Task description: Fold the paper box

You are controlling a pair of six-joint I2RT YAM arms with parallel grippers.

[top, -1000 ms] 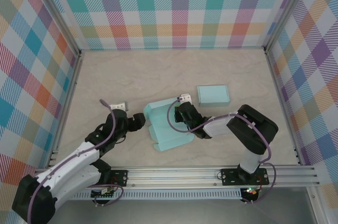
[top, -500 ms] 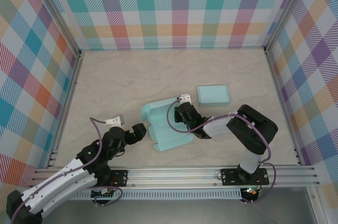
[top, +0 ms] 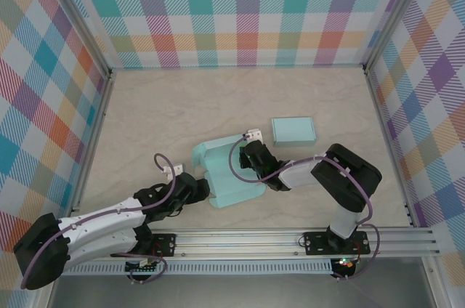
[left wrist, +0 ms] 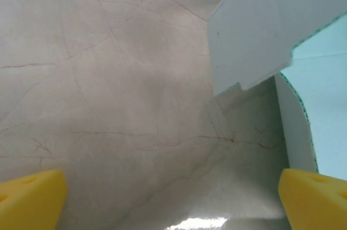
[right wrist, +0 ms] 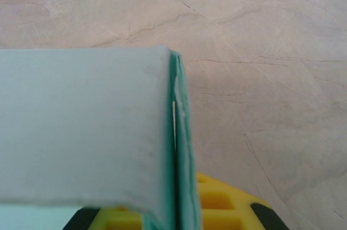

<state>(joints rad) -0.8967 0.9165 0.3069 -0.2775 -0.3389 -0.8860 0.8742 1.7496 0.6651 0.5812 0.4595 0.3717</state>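
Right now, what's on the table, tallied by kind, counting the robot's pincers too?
Partly folded teal paper box: 1
Closed teal box: 1
Pincers: 2 (left pincer open, right pincer clamped on a wall of the partly folded box)
Total: 4

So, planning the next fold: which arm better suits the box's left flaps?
Probably left: the left gripper is open beside the paper box, by its left flaps; the right gripper is shut on its wall.
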